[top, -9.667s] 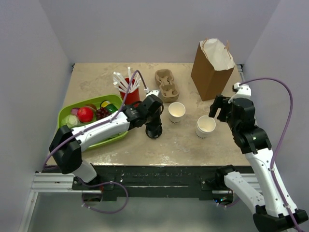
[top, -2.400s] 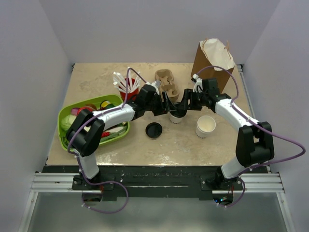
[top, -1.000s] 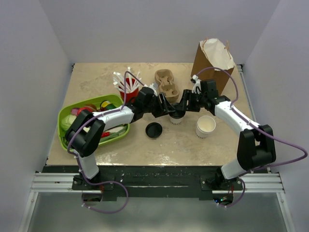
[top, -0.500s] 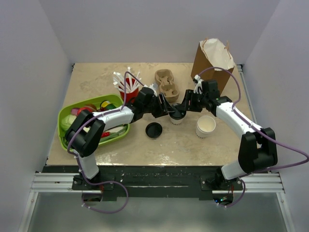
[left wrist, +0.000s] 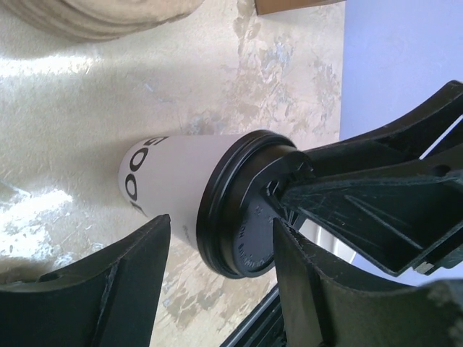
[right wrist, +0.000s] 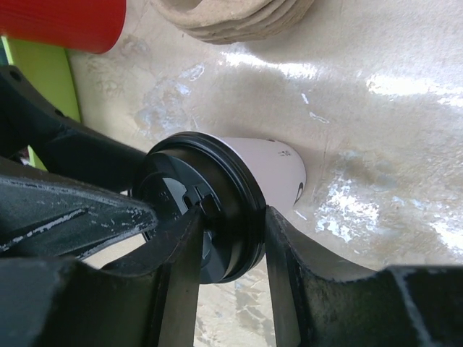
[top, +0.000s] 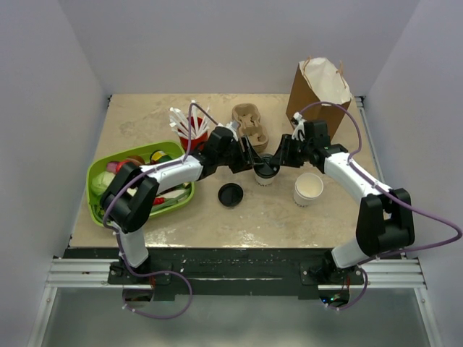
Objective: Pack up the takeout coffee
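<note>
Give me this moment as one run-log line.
takeout coffee upright on table, lidded | right gripper shut on its lid | left gripper astride it, grip unclear | paper bag not yet packed

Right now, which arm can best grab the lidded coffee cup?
Left, probably. The left arm has its jaws open either side of the small white paper cup with the round black plastic lid. The right arm has its jaws at the lid, which might pull off.

Robot lab test cell: marbled counter [top: 145,123] boxed in by plain white walls [top: 231,43], aluminium rail frame [top: 72,273] below, left arm [top: 168,172] and right arm [top: 358,181] trailing purple cables [top: 322,103]
</note>
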`<state>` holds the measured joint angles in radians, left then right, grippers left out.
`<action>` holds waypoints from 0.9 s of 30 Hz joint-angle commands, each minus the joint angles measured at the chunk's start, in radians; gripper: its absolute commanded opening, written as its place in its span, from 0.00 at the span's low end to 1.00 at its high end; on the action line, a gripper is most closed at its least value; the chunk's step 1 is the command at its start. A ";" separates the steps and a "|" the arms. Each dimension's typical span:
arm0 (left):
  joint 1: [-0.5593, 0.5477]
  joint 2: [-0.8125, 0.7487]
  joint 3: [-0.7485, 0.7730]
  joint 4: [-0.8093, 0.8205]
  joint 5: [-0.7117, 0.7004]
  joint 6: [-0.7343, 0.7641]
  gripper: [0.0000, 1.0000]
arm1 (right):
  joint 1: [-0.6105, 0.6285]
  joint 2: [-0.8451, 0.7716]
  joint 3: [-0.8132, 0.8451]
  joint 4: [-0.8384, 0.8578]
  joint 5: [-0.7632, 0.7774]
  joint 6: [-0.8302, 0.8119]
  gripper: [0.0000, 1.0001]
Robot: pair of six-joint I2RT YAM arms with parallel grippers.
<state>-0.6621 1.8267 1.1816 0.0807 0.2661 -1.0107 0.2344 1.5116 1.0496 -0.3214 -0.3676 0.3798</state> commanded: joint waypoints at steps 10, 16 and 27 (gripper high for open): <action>0.004 0.036 0.092 -0.041 -0.027 0.055 0.61 | -0.026 0.039 -0.022 -0.005 -0.036 -0.012 0.41; 0.006 0.059 0.116 -0.140 -0.100 0.070 0.58 | -0.026 0.067 -0.016 -0.015 0.036 -0.005 0.43; 0.004 0.121 0.164 -0.358 -0.171 0.052 0.40 | -0.027 0.122 -0.029 -0.107 0.177 -0.051 0.36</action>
<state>-0.6636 1.8965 1.3373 -0.0990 0.1974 -0.9768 0.2108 1.5700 1.0554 -0.2840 -0.4019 0.3923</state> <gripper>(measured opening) 0.437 0.376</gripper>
